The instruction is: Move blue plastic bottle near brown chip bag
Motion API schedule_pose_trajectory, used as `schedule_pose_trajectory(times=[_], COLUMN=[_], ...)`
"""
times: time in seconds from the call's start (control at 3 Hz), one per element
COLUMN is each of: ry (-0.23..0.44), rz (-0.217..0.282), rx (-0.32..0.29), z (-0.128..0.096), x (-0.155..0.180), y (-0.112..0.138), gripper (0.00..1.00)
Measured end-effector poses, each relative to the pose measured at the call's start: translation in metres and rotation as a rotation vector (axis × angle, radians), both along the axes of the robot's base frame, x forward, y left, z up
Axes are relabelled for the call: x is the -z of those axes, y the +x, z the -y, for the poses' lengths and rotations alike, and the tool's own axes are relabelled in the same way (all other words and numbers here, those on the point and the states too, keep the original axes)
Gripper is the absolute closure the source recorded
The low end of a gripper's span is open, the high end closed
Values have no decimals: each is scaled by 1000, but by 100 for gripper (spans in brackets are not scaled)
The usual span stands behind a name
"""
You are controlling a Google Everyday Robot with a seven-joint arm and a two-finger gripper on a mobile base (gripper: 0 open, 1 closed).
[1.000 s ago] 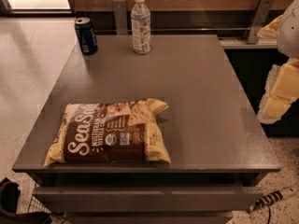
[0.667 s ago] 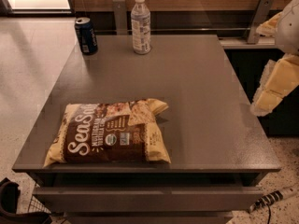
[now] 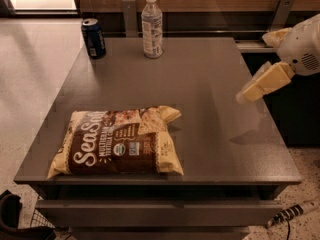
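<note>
The blue plastic bottle [image 3: 152, 26] stands upright at the far edge of the grey table [image 3: 210, 114], with a white cap and a pale label. The brown chip bag [image 3: 118, 141] lies flat near the front left of the table, showing white "Sea Salt" lettering. My gripper [image 3: 250, 92] hangs over the table's right edge, at the end of the white arm [image 3: 302, 51], far to the right of the bottle and well above and right of the bag. It holds nothing.
A short dark blue soda can [image 3: 94, 38] stands at the far left corner, left of the bottle. A wooden wall with metal brackets [image 3: 281, 10] runs behind the table. A drawer front [image 3: 155, 211] sits under the table's front edge.
The arm has swung down and to the left, bringing the gripper from beside the table's right edge to over it. Bottle, can and bag have not moved.
</note>
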State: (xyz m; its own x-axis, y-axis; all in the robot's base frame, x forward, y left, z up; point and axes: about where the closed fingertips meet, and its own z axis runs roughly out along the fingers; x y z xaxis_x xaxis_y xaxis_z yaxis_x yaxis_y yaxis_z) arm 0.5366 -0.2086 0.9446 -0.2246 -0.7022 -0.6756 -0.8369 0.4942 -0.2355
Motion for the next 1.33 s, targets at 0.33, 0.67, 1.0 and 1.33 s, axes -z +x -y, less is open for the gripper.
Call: schedule_pose_trajectory(times=[0.33,0.67,1.0,1.33], ry=[302,435,435,460], rz=[190,323,323,307], rx=[22,77,77,58], z=[-30,-44,-44,-56], x=[-31,-62,-62,-54], y=[63,107,107,131], gripper=[0,0,0,0])
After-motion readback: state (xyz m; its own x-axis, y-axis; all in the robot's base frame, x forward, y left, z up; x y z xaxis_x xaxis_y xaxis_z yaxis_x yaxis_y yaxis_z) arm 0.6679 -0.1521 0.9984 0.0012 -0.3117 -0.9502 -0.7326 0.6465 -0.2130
